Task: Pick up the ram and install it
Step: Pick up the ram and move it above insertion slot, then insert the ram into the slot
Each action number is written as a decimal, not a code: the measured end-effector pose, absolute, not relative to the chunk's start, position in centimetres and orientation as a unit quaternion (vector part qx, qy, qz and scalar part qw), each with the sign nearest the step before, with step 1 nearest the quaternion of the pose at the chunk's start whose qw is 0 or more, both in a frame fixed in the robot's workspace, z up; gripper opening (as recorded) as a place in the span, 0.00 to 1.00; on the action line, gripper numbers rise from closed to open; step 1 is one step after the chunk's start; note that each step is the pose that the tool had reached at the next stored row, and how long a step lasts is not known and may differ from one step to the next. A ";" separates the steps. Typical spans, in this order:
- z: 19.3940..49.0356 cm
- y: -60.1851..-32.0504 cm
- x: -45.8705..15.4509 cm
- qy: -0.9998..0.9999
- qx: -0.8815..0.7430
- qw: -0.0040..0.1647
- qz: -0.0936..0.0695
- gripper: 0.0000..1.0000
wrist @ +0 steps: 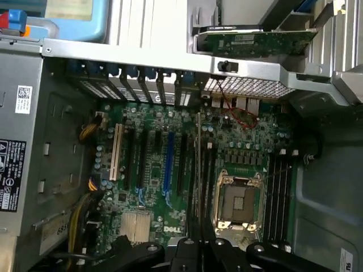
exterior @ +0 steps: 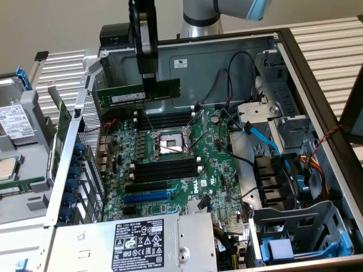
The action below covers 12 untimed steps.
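We see the gripper (exterior: pixel 148 79) hanging over the open computer case (exterior: pixel 317 113), its fingers closed on the ram (exterior: pixel 138 92). The ram is held lengthwise in the air, above the far part of the motherboard (exterior: pixel 215 170), near the case's back wall and clear of everything below it. A white label shows on its near face; the middle of the stick is covered by the gripper, and the top of the gripper and most of the arm (exterior: pixel 199 14) are cut off by the picture's edge.

Below it lie two groups of black memory slots (exterior: pixel 164 170), one on each side of the processor socket (exterior: pixel 169 143). The far group is partly hidden behind the ram and the socket's frame, so we cannot count its slots. Nearer the power supply (exterior: pixel 136 241) lies the long blue slot (exterior: pixel 146 197).

In the wrist view the ram (wrist: pixel 198 170) appears edge-on as a thin line rising from between the black fingers (wrist: pixel 227 252), whose lower parts are cut off. It overlaps the slots beside the socket (wrist: pixel 238 201), but we cannot tell from this view which slot it lines up with.

Cables (exterior: pixel 266 139) and the drive cage (exterior: pixel 295 232) cover the board's edge at the exterior view's right. At the exterior view's left, outside the case, a flat part (exterior: pixel 14 119) with a label is only partly in frame.
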<state>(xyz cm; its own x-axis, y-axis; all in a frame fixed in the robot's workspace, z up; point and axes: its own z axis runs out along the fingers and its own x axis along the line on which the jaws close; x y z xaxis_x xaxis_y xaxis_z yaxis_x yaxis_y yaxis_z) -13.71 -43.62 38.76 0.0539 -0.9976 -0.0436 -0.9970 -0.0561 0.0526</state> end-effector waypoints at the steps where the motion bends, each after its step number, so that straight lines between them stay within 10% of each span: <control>1: 38.6 -43.6 -13.7 -0.691 0.722 0.004 -0.034 0.12; 12: 37.3 -43.6 -13.6 -0.732 0.681 0.005 -0.031 0.12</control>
<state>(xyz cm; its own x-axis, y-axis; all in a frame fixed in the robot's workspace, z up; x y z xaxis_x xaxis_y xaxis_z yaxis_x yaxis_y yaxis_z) -13.62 -43.63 37.30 -0.0728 -0.9967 -0.0353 -0.9961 0.0709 0.0520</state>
